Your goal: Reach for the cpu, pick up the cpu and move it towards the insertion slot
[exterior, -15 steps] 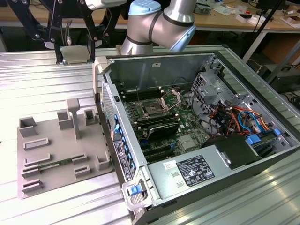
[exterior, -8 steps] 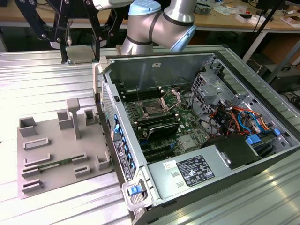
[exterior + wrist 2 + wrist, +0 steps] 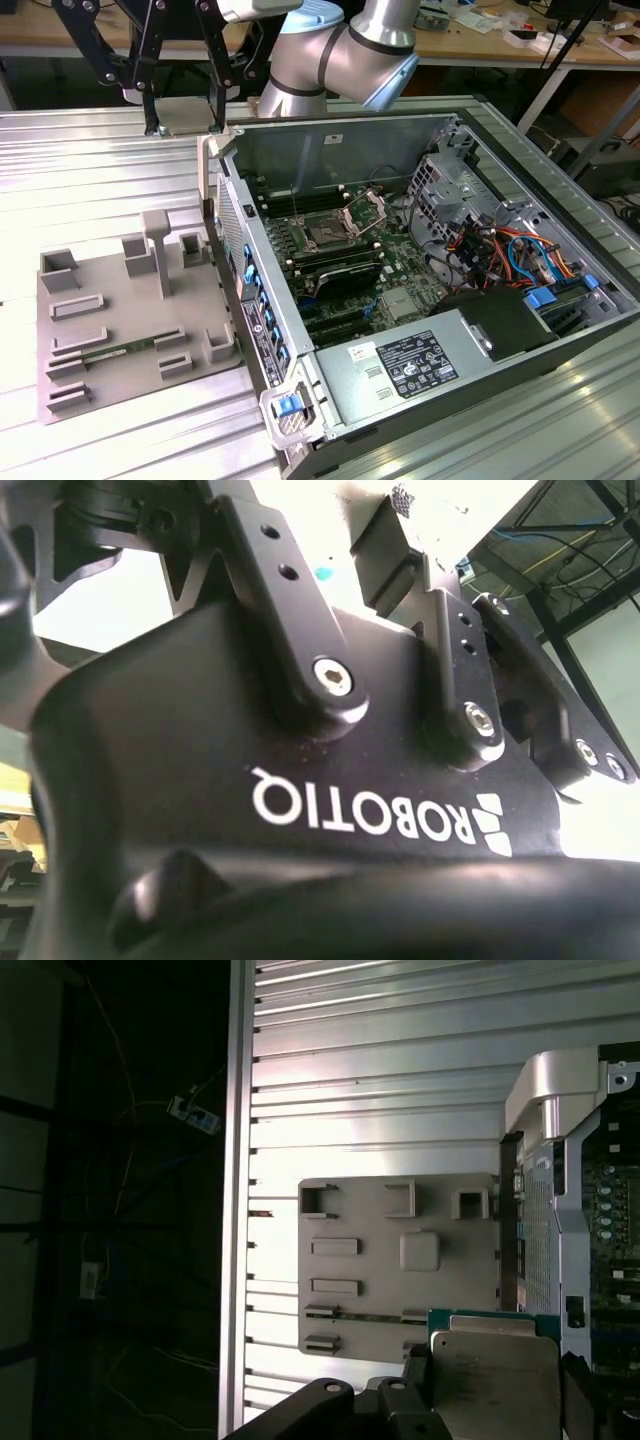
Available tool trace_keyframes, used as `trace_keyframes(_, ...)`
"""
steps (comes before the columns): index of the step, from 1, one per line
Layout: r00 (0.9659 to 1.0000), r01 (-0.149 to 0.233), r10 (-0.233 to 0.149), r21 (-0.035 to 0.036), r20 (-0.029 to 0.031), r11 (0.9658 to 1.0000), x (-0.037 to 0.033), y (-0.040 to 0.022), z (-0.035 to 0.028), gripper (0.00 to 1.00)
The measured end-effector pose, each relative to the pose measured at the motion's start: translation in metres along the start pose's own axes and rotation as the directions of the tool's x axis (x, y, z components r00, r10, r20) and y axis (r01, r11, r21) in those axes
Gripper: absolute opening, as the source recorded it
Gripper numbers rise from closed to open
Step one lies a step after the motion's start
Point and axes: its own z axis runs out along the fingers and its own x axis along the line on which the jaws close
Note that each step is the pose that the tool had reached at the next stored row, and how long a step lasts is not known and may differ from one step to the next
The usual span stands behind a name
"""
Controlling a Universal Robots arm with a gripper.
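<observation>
Ribbed table lies beneath the gripper, clamped on the cpu by its edges, so any slip or tilt could likely drop it short of the slot.

White lettering is noted inverted on the gripper housing, not transcribed. A label on the power supply and faint print on the cpu are illegible.

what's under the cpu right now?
In the first wrist view, the cpu, held in the gripper, hangs over an edge of the grey tray, beside the computer case. The spot directly beneath it is hidden by the chip.
</observation>
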Motion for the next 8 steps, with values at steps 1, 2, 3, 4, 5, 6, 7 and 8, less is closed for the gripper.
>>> trace_keyframes(1, 1.0000, 0.000, 0.000, 0.0001, 0.0000, 1.0000, -0.0021, -0.0001, 0.0000, 0.55)
trace_keyframes(2, 1.0000, 0.000, 0.000, 0.0001, 0.0001, 1.0000, -0.0031, -0.0001, 0.0000, 0.55)
trace_keyframes(3, 1.0000, 0.000, 0.000, 0.0000, 0.0000, 1.0000, -0.0051, -0.0002, 0.0001, 0.55)
trace_keyframes(4, 1.0000, 0.000, 0.000, 0.0000, 0.0000, 1.0000, -0.0072, -0.0002, 0.0001, 0.55)
trace_keyframes(5, 1.0000, 0.000, 0.000, 0.0001, 0.0000, 1.0000, -0.0089, -0.0003, 0.0002, 0.55)
trace_keyframes(6, 1.0000, 0.000, 0.000, 0.0000, 0.0000, 1.0000, -0.0108, -0.0003, 0.0002, 0.55)
trace_keyframes(7, 1.0000, 0.000, 0.000, 0.0000, 0.0000, 1.0000, -0.0127, -0.0004, 0.0002, 0.55)
trace_keyframes(8, 1.0000, 0.000, 0.000, 0.0001, 0.0000, 1.0000, -0.0145, -0.0005, 0.0003, 0.55)
